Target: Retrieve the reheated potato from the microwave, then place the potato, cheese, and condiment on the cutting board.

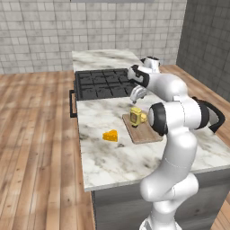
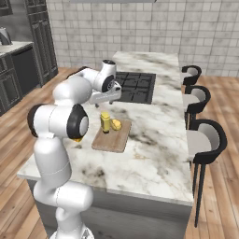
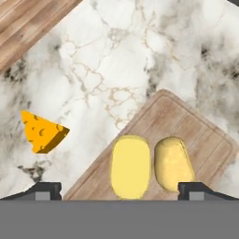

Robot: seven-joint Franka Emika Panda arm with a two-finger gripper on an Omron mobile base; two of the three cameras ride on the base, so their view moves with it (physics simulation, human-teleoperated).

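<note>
Spread wide, the gripper hung over the condiment and potato on the cutting board's far end, while the cheese lay on the desk left of it.

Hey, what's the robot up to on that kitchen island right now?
The robot arm is gathering food onto the cutting board on the marble island. The condiment and the potato already sit side by side on the board. The gripper hovers above them with its jaws open, holding nothing. The cheese lies on the counter beside the board, not yet placed.
</note>
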